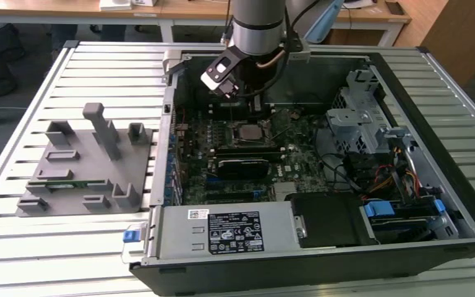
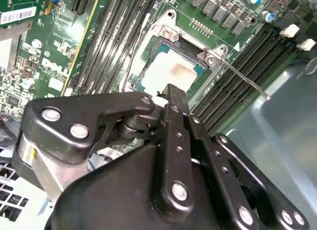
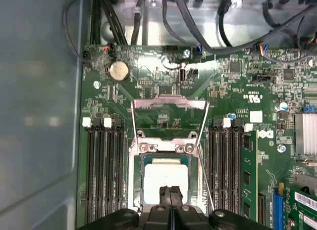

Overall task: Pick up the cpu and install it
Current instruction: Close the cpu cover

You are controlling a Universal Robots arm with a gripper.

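We see the cpu [image 3: 166, 173] lying flat in the socket [image 3: 134, 163] of the green motherboard [image 3: 233, 86], metal top up. It is a small square with a matte silvery-white lid, a thin darker rim and, in the second wrist view, a faint brownish smudge near its middle. Being square, it has no long axis; its edges run parallel with the socket's steel frame and the long black memory slots [image 3: 101, 175] on either side. The bright metal load plate [image 3: 168, 102] lies flipped open next to the socket, and a thin wire lever [image 2: 247, 84] sticks out beside it. The black, bolted tool [image 3: 171, 191] hangs over one edge of the cpu, its two fingers pressed together with nothing between them; we cannot tell whether they touch the lid. In the exterior view the open computer case [image 1: 303, 275] rests on a slatted metal tabletop [image 1: 56, 260], with a grey moulded fixture [image 1: 85, 167] at the exterior view's left.
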